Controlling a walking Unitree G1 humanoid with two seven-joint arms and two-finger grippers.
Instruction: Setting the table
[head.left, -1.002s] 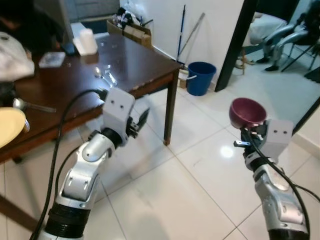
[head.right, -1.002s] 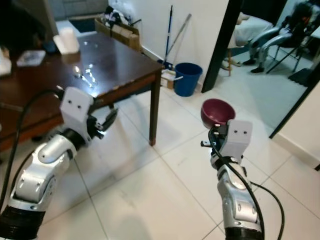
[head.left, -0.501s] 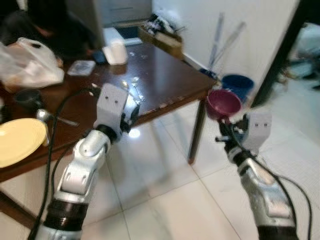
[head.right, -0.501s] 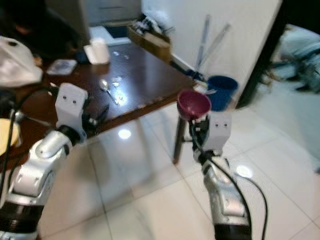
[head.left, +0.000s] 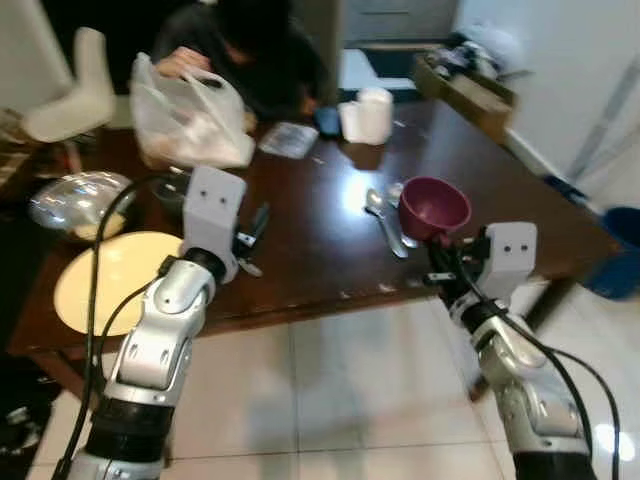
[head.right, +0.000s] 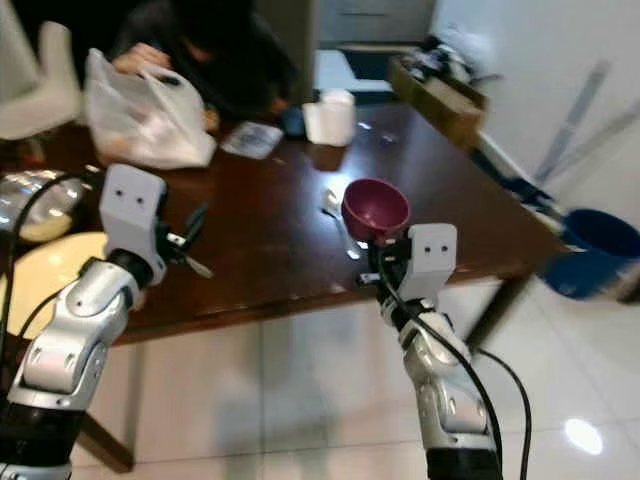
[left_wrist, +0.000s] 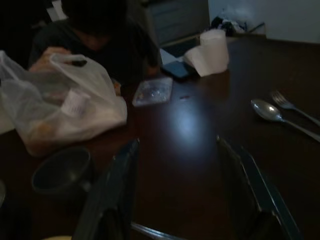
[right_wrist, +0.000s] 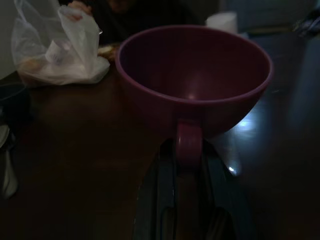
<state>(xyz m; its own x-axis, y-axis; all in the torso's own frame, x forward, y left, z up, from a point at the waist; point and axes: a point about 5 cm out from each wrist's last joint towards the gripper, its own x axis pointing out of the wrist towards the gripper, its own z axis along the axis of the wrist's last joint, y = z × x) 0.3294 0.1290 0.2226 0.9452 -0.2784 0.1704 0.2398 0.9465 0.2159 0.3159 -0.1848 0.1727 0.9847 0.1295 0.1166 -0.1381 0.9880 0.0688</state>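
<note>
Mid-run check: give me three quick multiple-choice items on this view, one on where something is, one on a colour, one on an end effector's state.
1. Where do the spoon and fork lie?
A. on the floor
B. on the dark table, just left of the held bowl
C. inside the yellow plate

2. What colour is the bowl that the right end effector carries?
A. maroon
B. white
C. blue

3. What is the state of the left end effector?
A. shut on a spoon
B. shut on the plastic bag
C. open, holding nothing

Answers:
1. B, the cutlery lies side by side on the wood in the head views.
2. A, the bowl shows dark red in the head and right wrist views.
3. C, the left wrist view shows its fingers spread apart over bare table.
</note>
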